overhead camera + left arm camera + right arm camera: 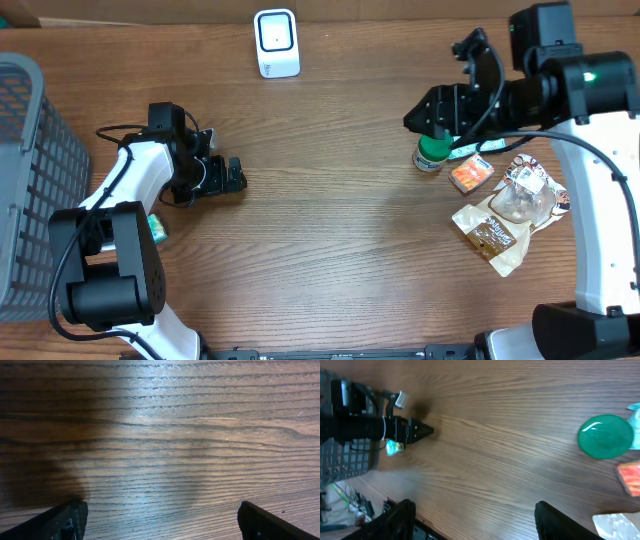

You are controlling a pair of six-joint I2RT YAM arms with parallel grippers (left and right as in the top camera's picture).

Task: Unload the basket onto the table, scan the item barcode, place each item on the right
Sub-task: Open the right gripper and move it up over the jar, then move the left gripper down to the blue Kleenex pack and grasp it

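Note:
A white barcode scanner stands at the table's far edge, centre. A small bottle with a green cap stands upright at the right. My right gripper hovers just above and left of it, open, with only bare wood between its fingers. An orange packet, a clear bag and a brown snack packet lie beside the bottle. My left gripper rests low over the table at the left, wide open and empty.
A grey wire basket fills the left edge. A small teal wrapper lies by the left arm's base. Bare wood stretches between the two arms.

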